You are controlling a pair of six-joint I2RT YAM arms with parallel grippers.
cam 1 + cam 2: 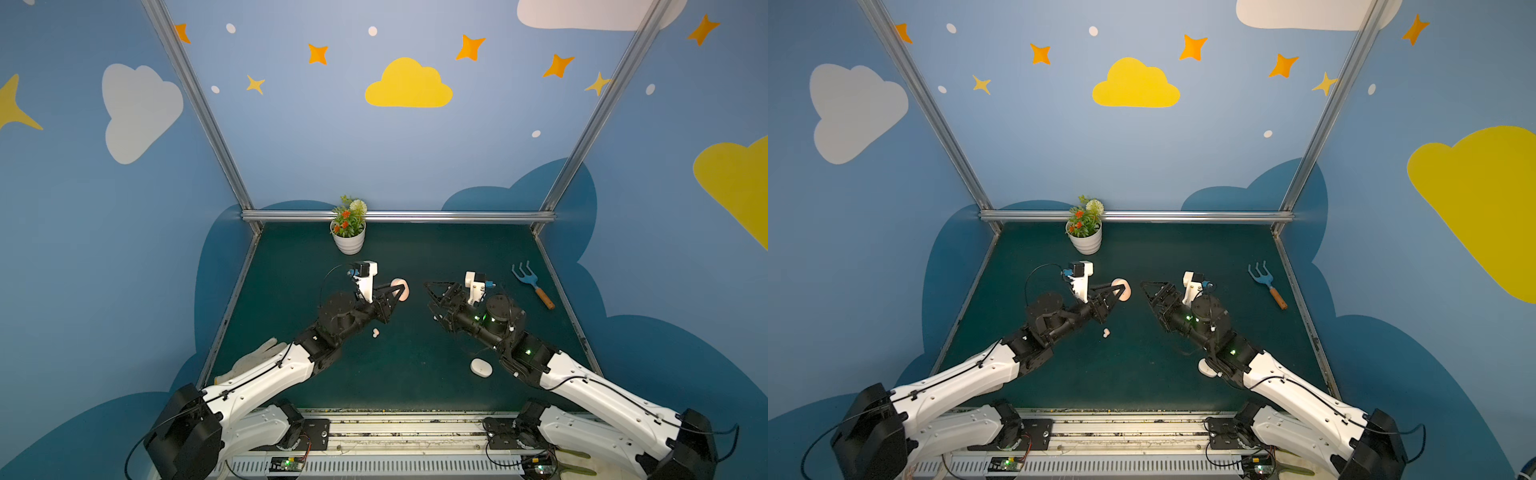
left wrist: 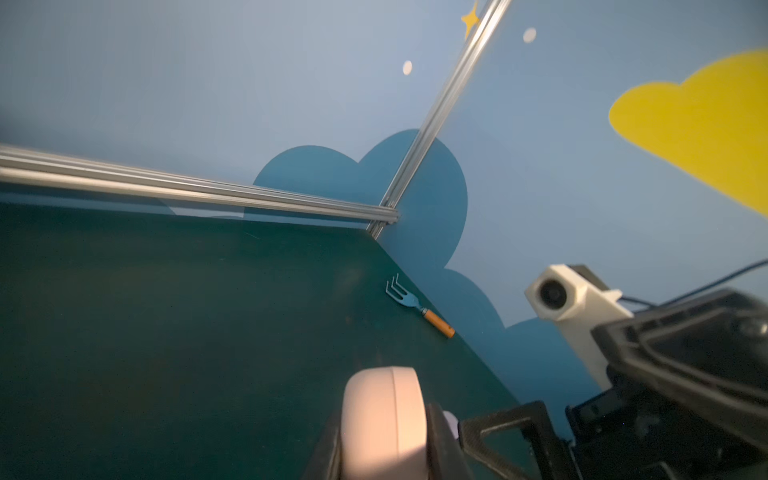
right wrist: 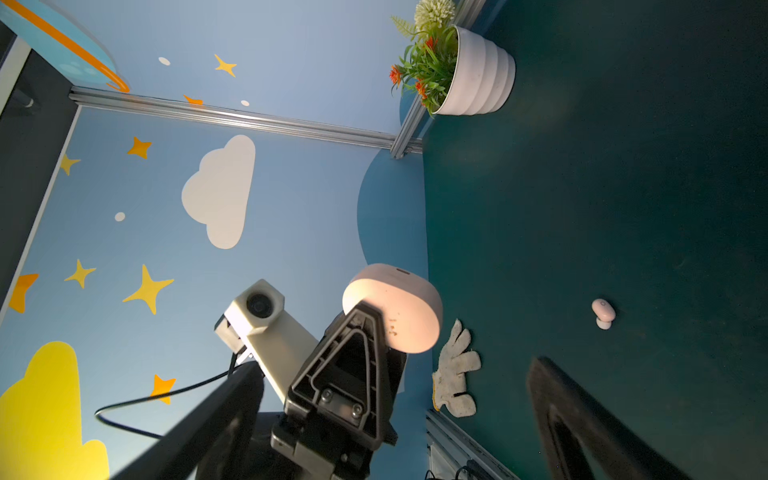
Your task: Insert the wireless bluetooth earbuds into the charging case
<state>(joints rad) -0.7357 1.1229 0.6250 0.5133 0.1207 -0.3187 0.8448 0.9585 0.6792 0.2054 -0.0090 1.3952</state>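
Pink charging case (image 1: 407,286) sat clenched in the left gripper (image 1: 399,291). Right gripper (image 1: 428,296), at its 3 o'clock, gaped empty.

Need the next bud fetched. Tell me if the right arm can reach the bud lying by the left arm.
Probably yes. The right tool is open and empty, and the bud lies on bare mat with nothing between them. The left arm hangs close beside it, so space is tight.

No text seems readable anywhere, even on the blurry pink case (image 3: 401,291).
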